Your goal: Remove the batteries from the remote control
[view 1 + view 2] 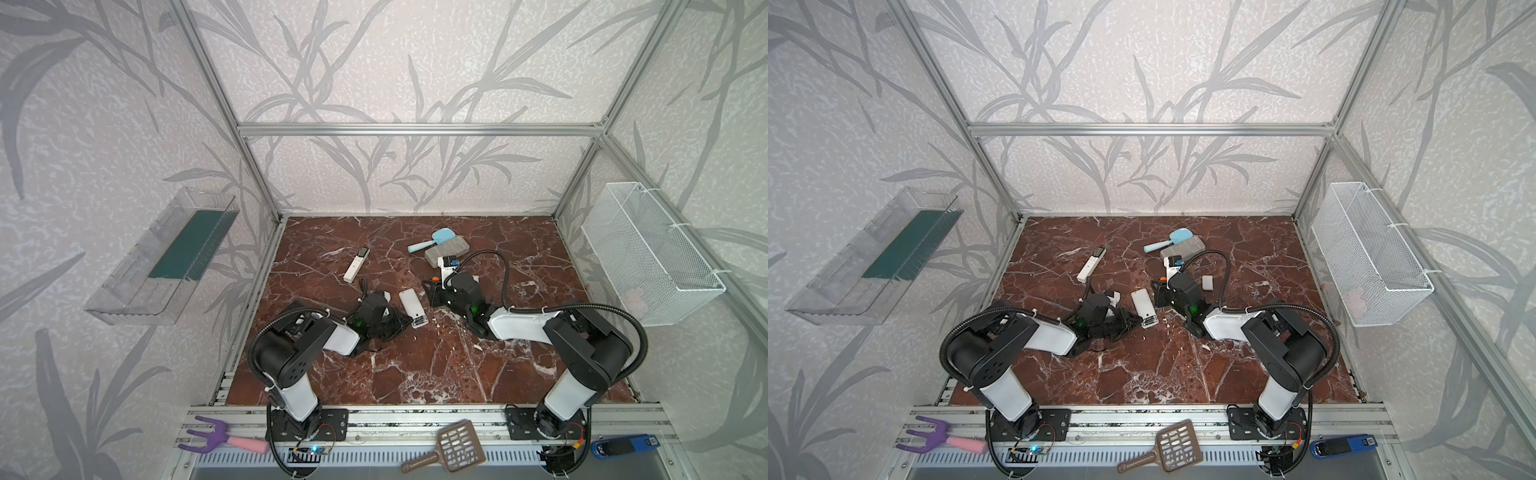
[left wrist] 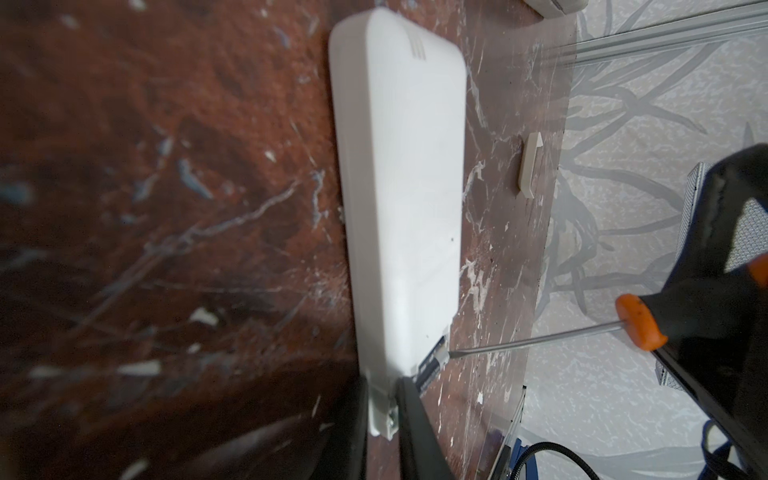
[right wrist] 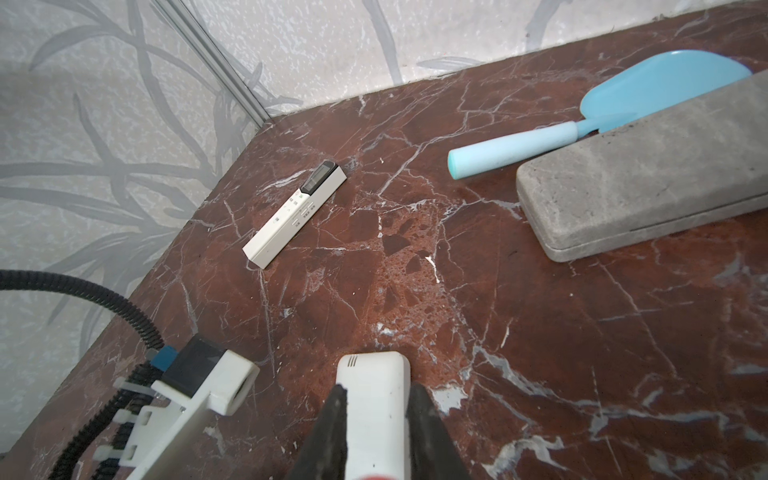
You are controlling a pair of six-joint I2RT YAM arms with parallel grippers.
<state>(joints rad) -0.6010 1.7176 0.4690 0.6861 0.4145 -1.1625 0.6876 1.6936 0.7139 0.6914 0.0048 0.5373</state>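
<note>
- Dark red marble tabletop (image 1: 415, 374), veined white, inside a metal-framed booth with leaf-patterned walls.
- Grey oblong case (image 1: 446, 249) toward the far side, right of centre, with a pale blue scoop (image 1: 436, 240) resting against its far edge.
- Left gripper (image 2: 384, 411) near the middle of the table, closed firmly on the near end of a white remote control (image 2: 399, 199), with the black fingers pinching only a thin edge of it.
- Right gripper (image 3: 378, 388) just right of the remote control and slightly farther back, clamped narrowly around the orange handle of a screwdriver (image 2: 540, 338).
- Remote control lying face down between the two claws, plain back upward, battery bay open at the near end.
- Second white remote (image 1: 356, 264), display end dark, lying apart to the far left of the claws.
- Thin metal screwdriver shaft slanting leftward from the right gripper, tip touching the battery.
- Small white battery cover (image 1: 1207, 282) loose on the table, right of the right arm's wrist.
- One battery (image 2: 432, 363) in view, dark with a silvery end, seated in the open bay at the right side of the remote control's near end. Just beside the left gripper's right-hand finger; apart from the right gripper, met only by the screwdriver tip.
</note>
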